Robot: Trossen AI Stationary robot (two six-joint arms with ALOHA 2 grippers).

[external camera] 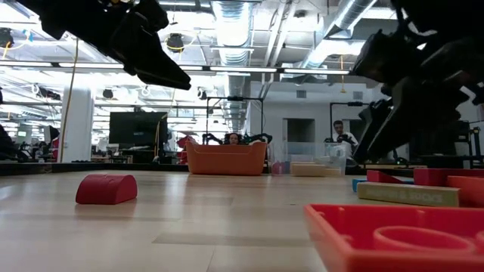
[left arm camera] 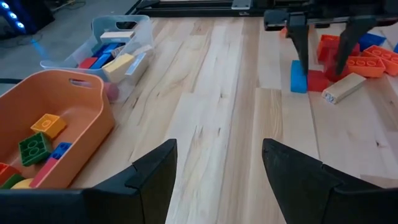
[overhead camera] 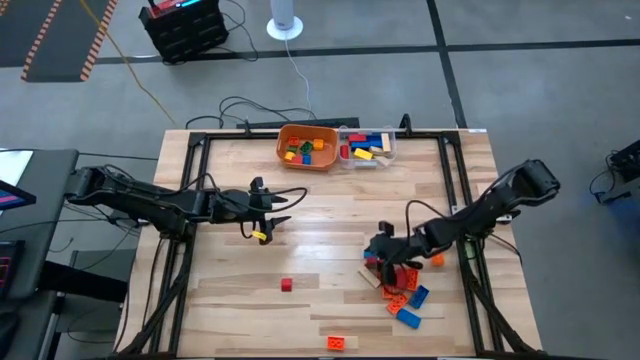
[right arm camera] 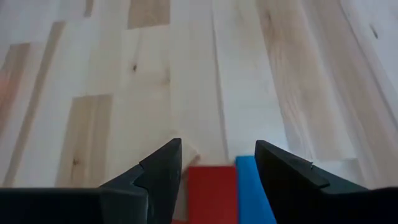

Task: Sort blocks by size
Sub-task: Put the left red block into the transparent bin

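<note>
On the wooden table, the blocks sit in three places: a loose pile near the right front corner, a single red cube alone in the middle front, and an orange brick at the front edge. More lie already in the orange bowl and the clear container, side by side at the far edge.

The left arm reaches in from the left side, stretched almost level across the table, its left gripper hanging above the board's left centre. Its fingers stand apart with nothing between them in the wrist view; a small yellow tag hangs from the gripper itself.

The right arm comes in from the right edge, bent down at the elbow, so the right gripper points steeply at the far left end of the pile. Its fingers are spread and hold nothing; a red block and a blue block lie side by side right below the gap.
</note>
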